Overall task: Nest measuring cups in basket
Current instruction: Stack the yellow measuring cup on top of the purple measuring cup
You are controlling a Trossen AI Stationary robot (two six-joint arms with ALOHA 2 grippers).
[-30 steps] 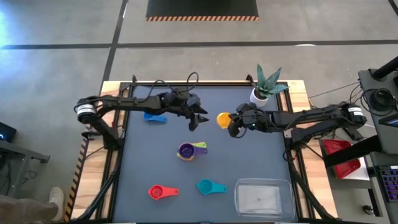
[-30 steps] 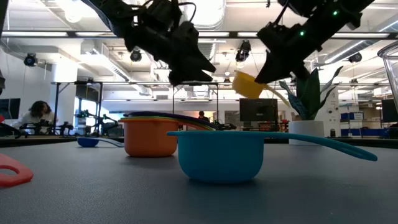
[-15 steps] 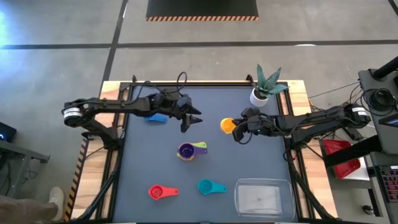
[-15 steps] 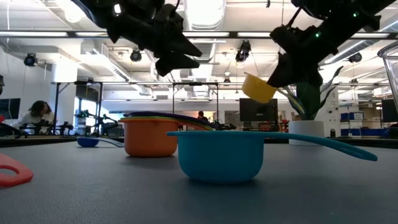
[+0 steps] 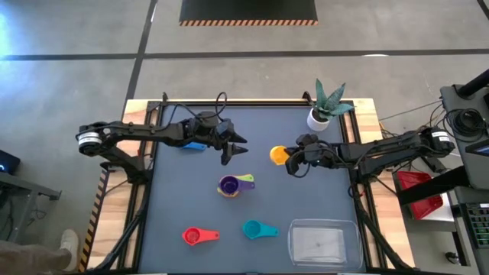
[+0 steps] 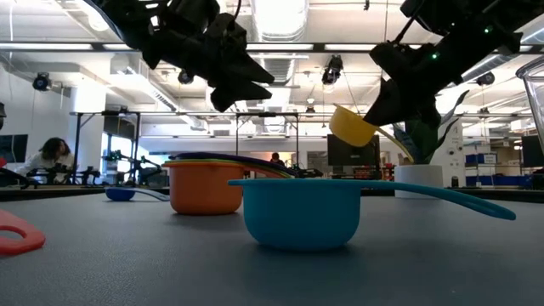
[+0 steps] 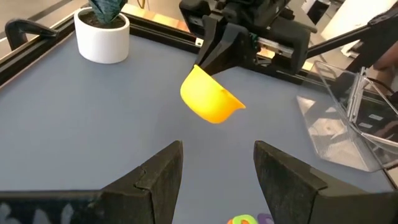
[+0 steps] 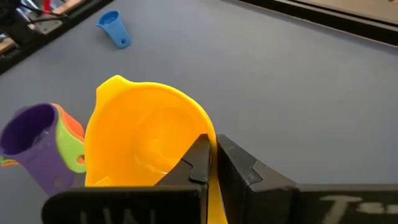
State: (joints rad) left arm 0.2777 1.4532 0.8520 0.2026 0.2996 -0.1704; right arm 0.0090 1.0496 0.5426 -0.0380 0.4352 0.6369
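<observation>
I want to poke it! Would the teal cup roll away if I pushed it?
Probably not: the teal cup sits flat on the table, and its long handle would likely stop rolling. It looks like light plastic, so it would probably slide or spin instead.

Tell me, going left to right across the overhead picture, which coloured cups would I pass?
Blue cup → red cup → stacked cups with the purple one on top → teal cup → yellow cup, pinched in the right gripper.
</observation>
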